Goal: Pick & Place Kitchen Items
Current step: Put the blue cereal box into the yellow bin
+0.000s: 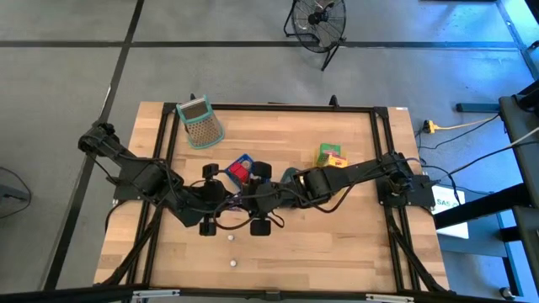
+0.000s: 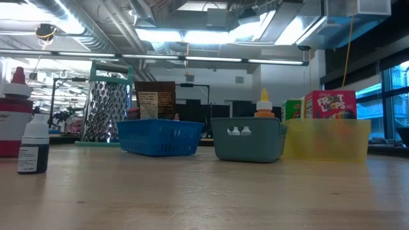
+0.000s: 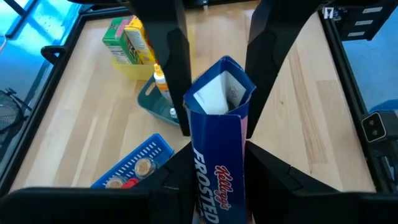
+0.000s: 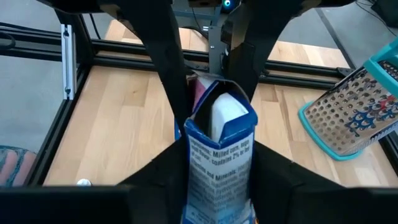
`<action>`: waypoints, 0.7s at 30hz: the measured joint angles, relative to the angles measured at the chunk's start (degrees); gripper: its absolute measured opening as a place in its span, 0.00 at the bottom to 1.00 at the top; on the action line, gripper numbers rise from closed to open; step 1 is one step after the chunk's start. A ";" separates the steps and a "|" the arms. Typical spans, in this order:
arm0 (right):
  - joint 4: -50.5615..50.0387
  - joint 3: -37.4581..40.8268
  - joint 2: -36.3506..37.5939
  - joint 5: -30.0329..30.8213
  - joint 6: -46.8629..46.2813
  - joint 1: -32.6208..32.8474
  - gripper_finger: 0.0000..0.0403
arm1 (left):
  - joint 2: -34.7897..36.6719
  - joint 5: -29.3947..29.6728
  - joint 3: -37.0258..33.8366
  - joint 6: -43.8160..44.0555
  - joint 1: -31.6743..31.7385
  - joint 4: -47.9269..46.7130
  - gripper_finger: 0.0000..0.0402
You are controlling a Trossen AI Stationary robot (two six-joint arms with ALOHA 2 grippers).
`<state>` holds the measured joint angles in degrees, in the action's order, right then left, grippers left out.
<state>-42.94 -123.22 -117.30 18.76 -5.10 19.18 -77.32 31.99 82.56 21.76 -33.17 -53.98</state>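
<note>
Both grippers meet at the table's middle on one blue cereal box with an open top and a white inner bag. In the left wrist view the box (image 3: 219, 143) shows its "Frosted" face between my left gripper's (image 3: 221, 171) fingers. In the right wrist view the box (image 4: 219, 155) shows a small-print panel inside my right gripper (image 4: 217, 174). From above, my left gripper (image 1: 215, 199) and right gripper (image 1: 268, 198) hide the box. Two tiny white round pieces (image 1: 229, 238) lie on the wood nearer the near edge. My left gripper pinches the cereal box between its two fingers (image 3: 180, 171), on opposite sides (image 3: 198, 163) below the open top, coming slanting down from the table's left. The box's lower end is hidden by the gripper. My right gripper pinches the same box between its fingers (image 4: 264, 171), on opposite sides (image 4: 249, 163) below the open top, coming slanting down from the table's right. Whether the box's base touches the table does not show.
Beyond the grippers stand a blue tray (image 1: 241, 167) with red items, a teal tray (image 1: 290, 175) with an orange-tipped bottle (image 2: 263, 105), and a yellow tray (image 1: 331, 157) with boxes. A grater (image 1: 200, 122) lies near the far edge. A small bottle (image 2: 35, 148) shows in the low view.
</note>
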 joint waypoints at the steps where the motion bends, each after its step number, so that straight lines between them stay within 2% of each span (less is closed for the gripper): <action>1: -0.02 0.00 -0.02 -0.02 0.00 0.00 0.34 | 0.00 -0.26 0.00 -0.02 0.00 -0.02 0.27; 6: -0.24 0.00 -0.02 -0.13 0.02 -0.01 0.28 | 0.00 0.16 0.00 0.00 0.00 -0.02 0.27; 11: -0.35 0.00 -0.02 -0.04 0.04 0.00 0.26 | 0.00 0.26 0.00 -1.67 -0.05 0.09 0.29; 21: -2.75 0.00 -0.02 0.05 0.07 0.00 0.26 | 0.00 0.04 0.00 -4.20 -0.20 3.18 0.46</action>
<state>-45.69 -123.22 -117.32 18.81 -5.04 19.18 -77.32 32.03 82.56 17.56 -33.36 -50.80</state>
